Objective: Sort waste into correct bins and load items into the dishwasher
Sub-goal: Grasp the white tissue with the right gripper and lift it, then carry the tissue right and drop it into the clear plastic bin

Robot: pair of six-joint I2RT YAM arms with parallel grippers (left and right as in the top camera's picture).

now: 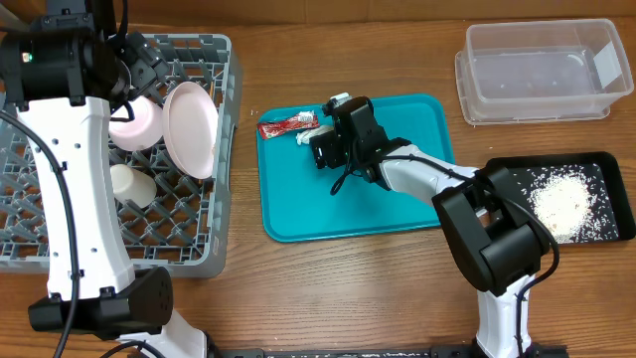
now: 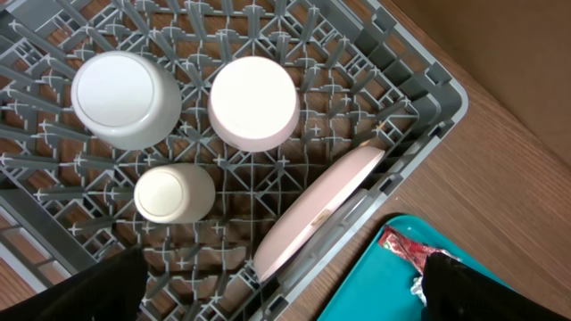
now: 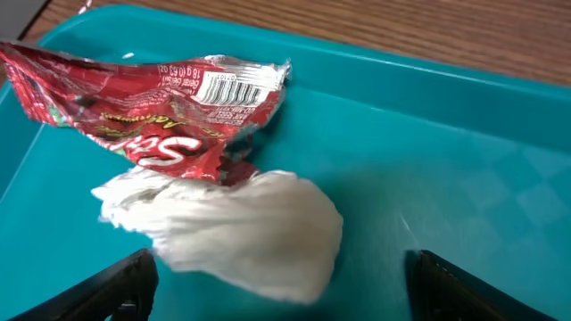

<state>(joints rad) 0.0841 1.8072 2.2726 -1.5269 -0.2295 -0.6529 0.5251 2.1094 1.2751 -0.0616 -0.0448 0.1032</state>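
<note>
showing, at left, the left gripper (image 2: 272,290) spread wide and empty above the grey dish rack (image 2: 442,94) holding a leaning plate (image 2: 312,214); centre, teal tray (image 1: 318,214) with red wrapper (image 3: 152,116) touching tissue wad (image 3: 241,232), right gripper (image 3: 290,290) parted wide, gripping nothing, just before it; right, clear tub (image 1: 537,113), black tray (image 1: 611,179) of rice scraps (image 1: 561,204).

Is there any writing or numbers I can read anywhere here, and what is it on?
Red wrapper: a barcode and white lettering, upside down and crumpled; too blurred to read.
Clear tub: a white sticker, too small to read.
Nothing else shows writing.
</note>
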